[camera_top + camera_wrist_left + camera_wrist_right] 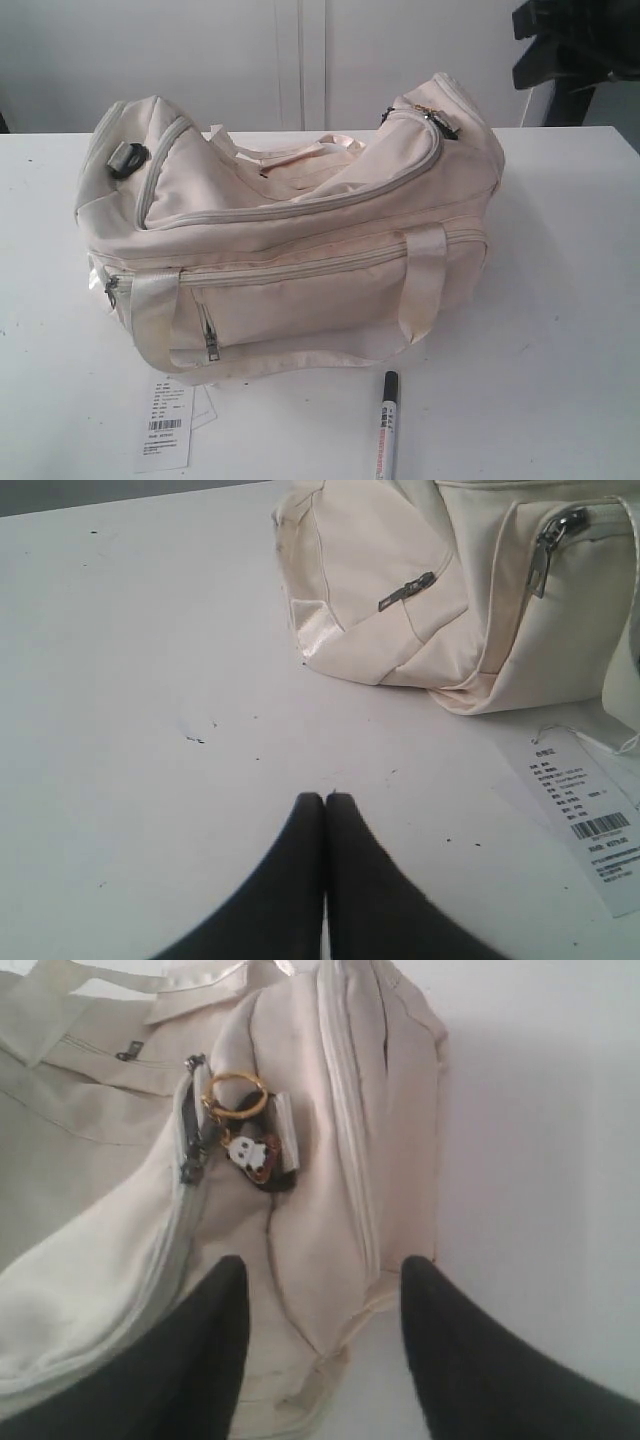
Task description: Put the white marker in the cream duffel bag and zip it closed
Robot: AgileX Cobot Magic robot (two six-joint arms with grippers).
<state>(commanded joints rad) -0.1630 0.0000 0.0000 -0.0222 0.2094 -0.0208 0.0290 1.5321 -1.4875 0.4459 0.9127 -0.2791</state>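
Two empty pincers: left pincer (325, 798) pressed together, right pincer (325, 1265) spread over the cream duffel bag's (300, 250) two-o'clock zipper charm (245, 1148); I'd unzip first.

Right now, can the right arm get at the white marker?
Probably yes. The white marker lies bare on the table, clear of the cream duffel bag, with nothing on it. The right pincer is open over the bag's end.

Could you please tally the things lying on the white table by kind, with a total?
Cream duffel bag: 1
White marker: 1
Paper barcode tag: 1
Total: 3
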